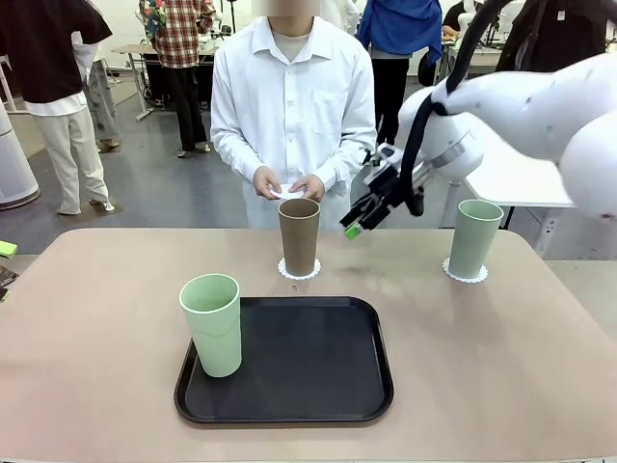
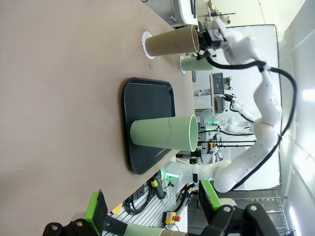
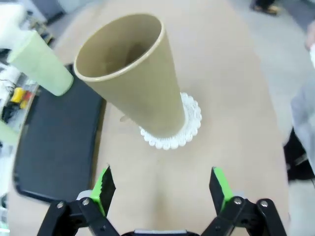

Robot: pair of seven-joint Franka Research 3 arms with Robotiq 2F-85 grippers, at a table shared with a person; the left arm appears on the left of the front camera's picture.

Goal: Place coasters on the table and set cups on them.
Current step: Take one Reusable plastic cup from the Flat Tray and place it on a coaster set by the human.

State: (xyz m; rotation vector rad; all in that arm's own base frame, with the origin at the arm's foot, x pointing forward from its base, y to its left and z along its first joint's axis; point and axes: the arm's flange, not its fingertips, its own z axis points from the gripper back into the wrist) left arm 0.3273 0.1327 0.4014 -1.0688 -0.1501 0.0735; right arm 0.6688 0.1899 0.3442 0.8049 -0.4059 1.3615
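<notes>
Mint-green and upright on the black tray (image 1: 289, 405), the mint cup (image 1: 212, 323) that lacks a coaster stands ahead of the left pincer (image 2: 152, 191), whose fingers are spread and empty, so the left arm looks nearer to it. The right pincer (image 1: 359, 224), also spread and empty, hangs just beside the brown cup (image 1: 299, 234), which is set on its coaster (image 1: 299, 271) on the table (image 1: 87, 309). From the front, the person's hands (image 1: 311, 185) hold a white disc (image 1: 286, 192), probably the third coaster, while the left wrist view gives the line from pincer to cup.
</notes>
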